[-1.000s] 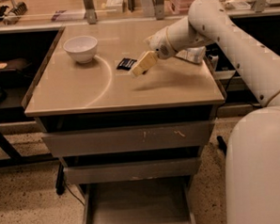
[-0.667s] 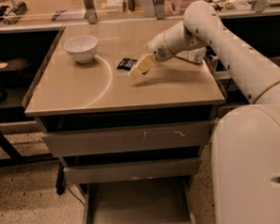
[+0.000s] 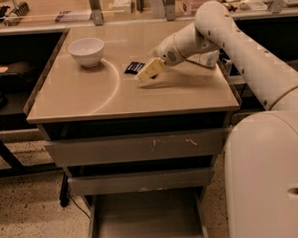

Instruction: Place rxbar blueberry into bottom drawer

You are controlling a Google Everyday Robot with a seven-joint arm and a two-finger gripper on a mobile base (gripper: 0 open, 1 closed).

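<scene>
**DESK:** Where is your gripper at this moment?

**ROBOT:** My gripper (image 3: pixel 147 71) hangs low over the tan table (image 3: pixel 113 100). It tilts down and toward the left of the view. My arm (image 3: pixel 224 34) reaches in from the right to carry it there.

**DESK:** Clenched, released, or grasping something?

**ROBOT:** It is mostly open and holds nothing. Whether it is closing I cannot tell from this angle.

**DESK:** And the rxbar?

**ROBOT:** The rxbar (image 3: pixel 133 68) lies flat on the tabletop just beside my gripper's tip, on its left in the view. It is a small dark wrapper. Whether my gripper touches it I cannot tell.

**DESK:** What else shares the table?

**ROBOT:** A white bowl (image 3: pixel 87 50) stands upright farther left of the gripper and a little behind it, well apart from the rxbar. To the gripper's right, a bottle (image 3: pixel 205 61) shows its white label from behind my arm, which hides most of it.

**DESK:** And the drawers?

**ROBOT:** All three sit below my gripper, under the tabletop. The top drawer (image 3: pixel 135 147) shows a flat grey front with scratches. The middle drawer (image 3: pixel 140 181) shows its front just beneath that. The bottom drawer (image 3: pixel 144 219) is pulled out toward the camera with its flat grey floor in plain sight. It lies well below the gripper and nearer the camera. My white base (image 3: pixel 270 179) fills the lower right, beside the drawers.
</scene>
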